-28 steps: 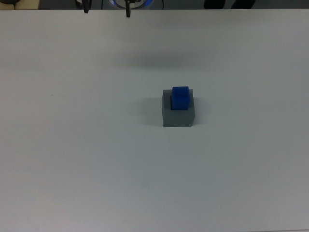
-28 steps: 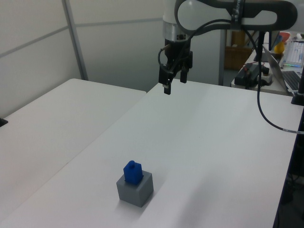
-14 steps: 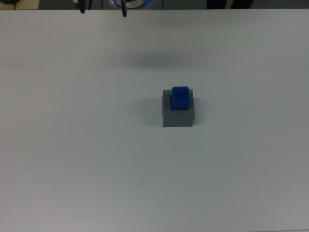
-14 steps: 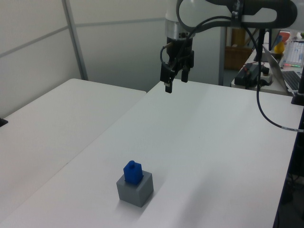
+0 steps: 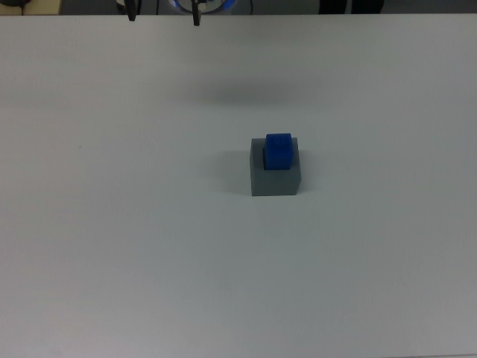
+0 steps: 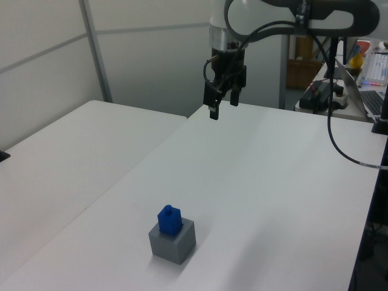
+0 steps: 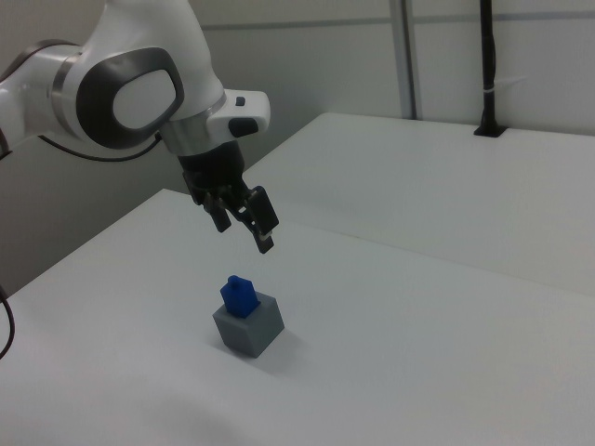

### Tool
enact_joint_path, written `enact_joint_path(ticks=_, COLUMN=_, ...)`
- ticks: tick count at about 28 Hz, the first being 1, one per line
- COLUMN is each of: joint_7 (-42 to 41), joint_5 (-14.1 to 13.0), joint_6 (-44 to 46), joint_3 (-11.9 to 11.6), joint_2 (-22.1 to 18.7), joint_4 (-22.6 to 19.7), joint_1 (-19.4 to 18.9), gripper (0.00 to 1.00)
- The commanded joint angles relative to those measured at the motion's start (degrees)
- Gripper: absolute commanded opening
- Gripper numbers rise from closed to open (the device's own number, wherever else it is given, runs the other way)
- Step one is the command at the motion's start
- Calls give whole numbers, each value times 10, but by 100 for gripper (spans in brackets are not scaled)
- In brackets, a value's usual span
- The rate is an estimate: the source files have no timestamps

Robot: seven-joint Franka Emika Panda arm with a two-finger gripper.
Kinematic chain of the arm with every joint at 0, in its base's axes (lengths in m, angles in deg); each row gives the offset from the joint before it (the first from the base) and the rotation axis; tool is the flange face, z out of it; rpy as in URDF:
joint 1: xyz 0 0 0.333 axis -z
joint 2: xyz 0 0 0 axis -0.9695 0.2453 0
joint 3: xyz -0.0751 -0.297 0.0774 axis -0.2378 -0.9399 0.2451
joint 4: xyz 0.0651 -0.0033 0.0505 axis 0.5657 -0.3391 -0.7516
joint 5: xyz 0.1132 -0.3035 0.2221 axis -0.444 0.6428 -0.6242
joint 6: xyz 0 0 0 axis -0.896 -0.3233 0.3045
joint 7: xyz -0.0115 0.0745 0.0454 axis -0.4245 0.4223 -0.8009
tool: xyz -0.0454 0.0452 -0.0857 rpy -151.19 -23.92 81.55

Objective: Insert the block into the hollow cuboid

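The blue block (image 5: pixel 279 151) stands upright in the recess of the grey hollow cuboid (image 5: pixel 274 181), its upper part sticking out above the rim. The pair sits near the middle of the white table (image 5: pixel 112 224). The left view shows the block (image 6: pixel 169 219) in the cuboid (image 6: pixel 173 244) near the front, and the right view shows the block (image 7: pixel 239 295) in the cuboid (image 7: pixel 249 330) as well. My gripper (image 6: pixel 223 108) hangs high over the table's far end, well away from them, open and holding nothing. In the top view only the gripper (image 5: pixel 165 15) fingertips show at the upper edge. The right view has the gripper (image 7: pixel 244 234) above and behind the block.
A second white table (image 6: pixel 73 151) adjoins on the left view's left. A cluttered desk (image 6: pixel 364 91) with cables stands at the left view's right, and a black cable (image 6: pixel 339 139) loops down from the arm. A black post (image 7: pixel 487 65) stands on the far table in the right view.
The gripper has stayed still at the table's far end. Block and cuboid have not moved.
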Motion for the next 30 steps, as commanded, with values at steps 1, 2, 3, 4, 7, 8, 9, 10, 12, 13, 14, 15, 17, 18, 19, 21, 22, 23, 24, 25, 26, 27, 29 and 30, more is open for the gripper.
enact_joint_path(ticks=1, joint_7=-12, joint_5=-9, joint_6=8, joint_3=4, joint_2=1, joint_4=3, joint_1=7, gripper=100)
enact_joint_path(ticks=2, joint_7=-12, joint_5=-9, joint_6=9, joint_3=5, joint_2=1, joint_4=3, joint_1=7, gripper=100)
enact_joint_path(ticks=3, joint_7=-12, joint_5=-9, joint_6=10, joint_3=5, joint_2=1, joint_4=3, joint_1=7, gripper=100)
enact_joint_path(ticks=4, joint_7=-13, joint_5=-9, joint_6=12, joint_3=5, joint_2=0, joint_4=3, joint_1=7, gripper=100)
enact_joint_path(ticks=7, joint_7=-12, joint_5=0, joint_6=42, joint_3=4, joint_2=0, joint_4=3, joint_1=5, gripper=100)
enact_joint_path(ticks=8, joint_7=-15, joint_5=1, joint_6=51, joint_3=4, joint_2=0, joint_4=3, joint_1=5, gripper=100)
enact_joint_path(ticks=9, joint_7=-15, joint_5=5, joint_6=59, joint_3=4, joint_2=-1, joint_4=3, joint_1=5, gripper=100)
enact_joint_path(ticks=10, joint_7=-15, joint_5=10, joint_6=64, joint_3=4, joint_2=-2, joint_4=3, joint_1=5, gripper=100)
enact_joint_path(ticks=12, joint_7=-17, joint_5=20, joint_6=70, joint_3=4, joint_2=-2, joint_4=3, joint_1=5, gripper=100)
enact_joint_path(ticks=13, joint_7=-18, joint_5=22, joint_6=69, joint_3=4, joint_2=-1, joint_4=3, joint_1=5, gripper=100)
enact_joint_path(ticks=14, joint_7=-18, joint_5=23, joint_6=69, joint_3=5, joint_2=0, joint_4=3, joint_1=5, gripper=100)
enact_joint_path(ticks=15, joint_7=-20, joint_5=23, joint_6=68, joint_3=5, joint_2=0, joint_4=3, joint_1=5, gripper=100)
enact_joint_path(ticks=17, joint_7=-42, joint_5=25, joint_6=68, joint_3=5, joint_2=0, joint_4=3, joint_1=5, gripper=100)
enact_joint_path(ticks=18, joint_7=-55, joint_5=27, joint_6=69, joint_3=5, joint_2=0, joint_4=3, joint_1=5, gripper=100)
enact_joint_path(ticks=19, joint_7=-65, joint_5=32, joint_6=69, joint_3=5, joint_2=0, joint_4=3, joint_1=5, gripper=100)
enact_joint_path(ticks=21, joint_7=-74, joint_5=37, joint_6=69, joint_3=6, joint_2=1, joint_4=3, joint_1=4, gripper=100)
enact_joint_path(ticks=22, joint_7=-74, joint_5=37, joint_6=68, joint_3=7, joint_2=3, joint_4=3, joint_1=4, gripper=100)
enact_joint_path(ticks=23, joint_7=-74, joint_5=37, joint_6=68, joint_3=7, joint_2=3, joint_4=3, joint_1=5, gripper=100)
enact_joint_path(ticks=24, joint_7=-74, joint_5=37, joint_6=68, joint_3=7, joint_2=2, joint_4=3, joint_1=4, gripper=100)
enact_joint_path(ticks=25, joint_7=-74, joint_5=37, joint_6=68, joint_3=7, joint_2=2, joint_4=3, joint_1=4, gripper=100)
enact_joint_path(ticks=26, joint_7=-74, joint_5=37, joint_6=68, joint_3=7, joint_2=2, joint_4=3, joint_1=4, gripper=100)
enact_joint_path(ticks=27, joint_7=-74, joint_5=37, joint_6=68, joint_3=7, joint_2=2, joint_4=3, joint_1=5, gripper=100)
enact_joint_path(ticks=29, joint_7=-75, joint_5=37, joint_6=68, joint_3=7, joint_2=2, joint_4=3, joint_1=5, gripper=100)
enact_joint_path(ticks=30, joint_7=-76, joint_5=37, joint_6=68, joint_3=7, joint_2=2, joint_4=3, joint_1=5, gripper=100)
